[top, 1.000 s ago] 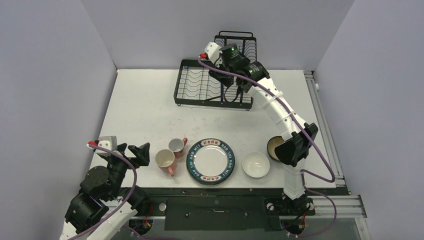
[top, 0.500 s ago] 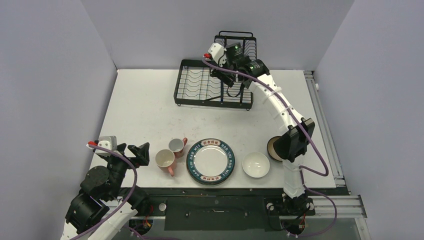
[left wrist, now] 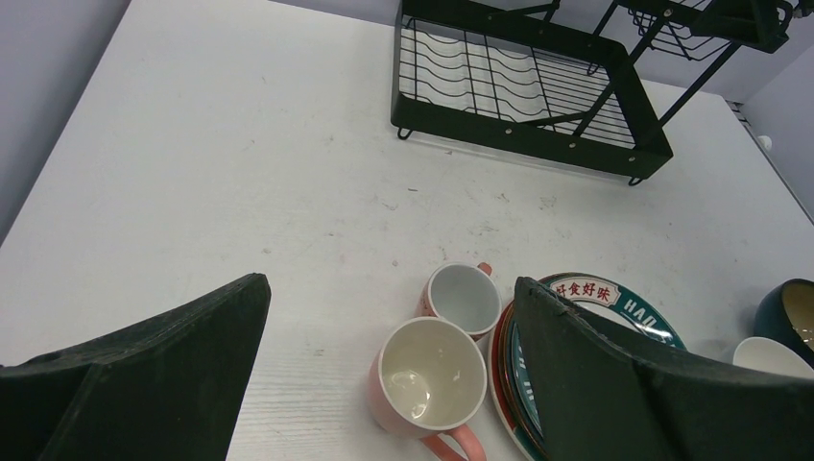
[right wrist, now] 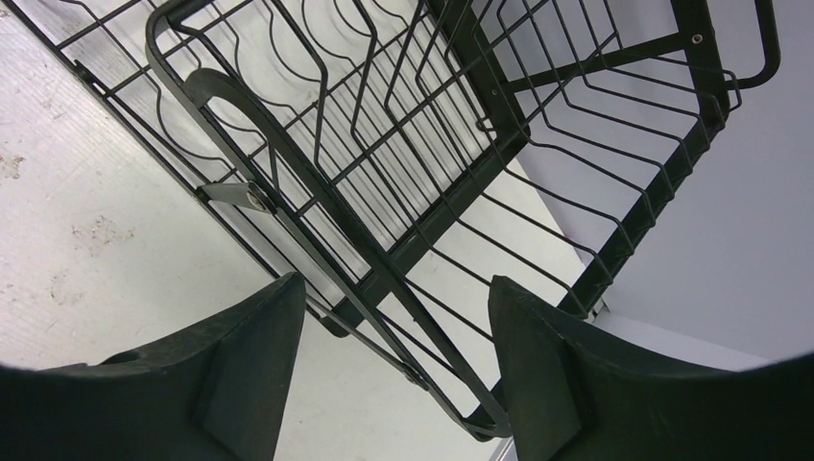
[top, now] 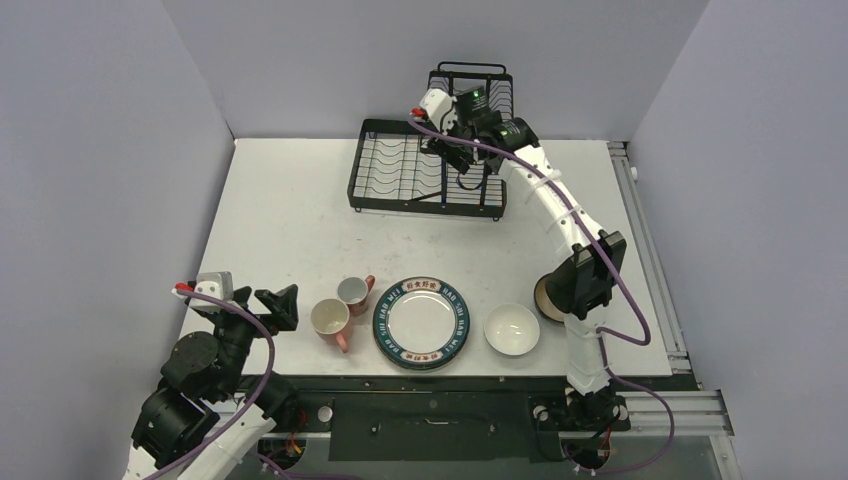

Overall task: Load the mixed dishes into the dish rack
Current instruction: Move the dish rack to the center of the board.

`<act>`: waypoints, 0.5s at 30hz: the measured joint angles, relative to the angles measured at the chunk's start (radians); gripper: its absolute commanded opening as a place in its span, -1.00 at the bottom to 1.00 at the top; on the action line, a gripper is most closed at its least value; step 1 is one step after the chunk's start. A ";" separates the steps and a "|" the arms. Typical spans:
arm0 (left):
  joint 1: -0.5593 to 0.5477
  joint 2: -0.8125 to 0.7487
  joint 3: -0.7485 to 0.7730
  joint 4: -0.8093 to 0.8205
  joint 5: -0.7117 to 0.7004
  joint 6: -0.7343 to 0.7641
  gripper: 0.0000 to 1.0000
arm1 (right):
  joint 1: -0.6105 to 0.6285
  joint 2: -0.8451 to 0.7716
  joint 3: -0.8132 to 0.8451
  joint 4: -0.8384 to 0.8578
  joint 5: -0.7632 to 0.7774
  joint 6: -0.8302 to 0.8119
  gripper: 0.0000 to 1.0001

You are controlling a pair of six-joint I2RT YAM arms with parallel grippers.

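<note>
My white table carries the rack at twelve o'clock; mugs, plates, white bowl, dark bowl at six.

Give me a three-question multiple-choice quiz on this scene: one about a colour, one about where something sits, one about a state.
1. What colour is the dish rack?
A white; B black; C silver.
2. Where do the two pink mugs stand?
A in the rack; B behind the rack; C on the table, just left of the lettered plate in the top view.
3. How is the left gripper?
A open and empty; B shut on a mug; C shut on the plate.

Answers: 1 B, since its frame and wires are black in every view. 2 C, since both mugs stand by the plate's left rim, far from the rack. 3 A, since its jaws stand wide apart with nothing between them.
</note>
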 measured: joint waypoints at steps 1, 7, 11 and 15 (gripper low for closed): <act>0.000 0.000 0.000 0.000 0.002 0.000 0.93 | 0.000 0.000 -0.001 0.000 0.000 0.000 0.22; 0.003 0.000 0.000 0.000 0.010 0.002 0.93 | 0.000 0.000 -0.026 0.003 0.000 0.001 -0.03; 0.005 0.000 0.000 0.001 0.014 0.002 0.93 | -0.002 -0.002 -0.028 0.016 -0.005 -0.006 -0.46; 0.005 0.000 0.000 0.001 0.014 0.003 0.93 | -0.001 -0.027 -0.039 0.007 -0.059 -0.047 -0.95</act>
